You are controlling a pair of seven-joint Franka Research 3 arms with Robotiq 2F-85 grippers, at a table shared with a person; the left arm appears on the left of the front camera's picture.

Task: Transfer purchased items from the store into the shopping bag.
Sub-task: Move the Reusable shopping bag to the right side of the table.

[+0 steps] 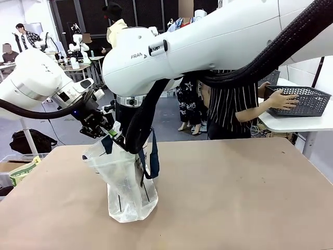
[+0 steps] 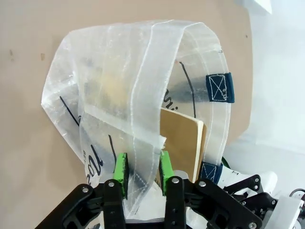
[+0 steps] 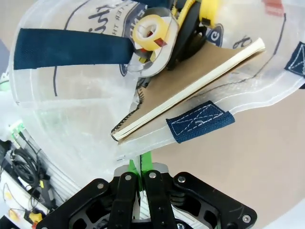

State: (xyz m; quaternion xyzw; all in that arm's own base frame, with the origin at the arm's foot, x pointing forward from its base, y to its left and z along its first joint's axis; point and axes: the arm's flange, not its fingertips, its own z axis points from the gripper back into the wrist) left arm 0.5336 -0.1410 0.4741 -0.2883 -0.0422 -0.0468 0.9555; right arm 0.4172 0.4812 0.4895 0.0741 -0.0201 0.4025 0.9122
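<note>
Brown tabletop (image 1: 234,192) fills the lower half of your front view, and the bag (image 1: 127,182) stands left of centre on it, mouth up, navy handles (image 1: 153,156) hanging at its right side. Your left gripper (image 1: 112,130) comes in from the upper left and meets the bag's rim; your left wrist view shows its green pads (image 2: 121,174) pinching a fold of the translucent rim between them, jaws partly apart around the plastic. Past them you look down into the bag at a tan notebook (image 2: 181,143) standing on edge.

Your right arm crosses the top of the front view and drops to the bag's mouth. In the right wrist view the right gripper (image 3: 141,164) sits at the bottom centre, its green pads pressed together on the bag's rim. Above it, inside the bag, you see the notebook lying diagonally, a yellow tape measure (image 3: 190,19) at the top and a tape roll (image 3: 150,31) just left of it, touching it.

At the upper right of the front view a person's hand (image 1: 283,99) rests on the basket (image 1: 299,100), which sits on a separate white table (image 1: 302,122).
</note>
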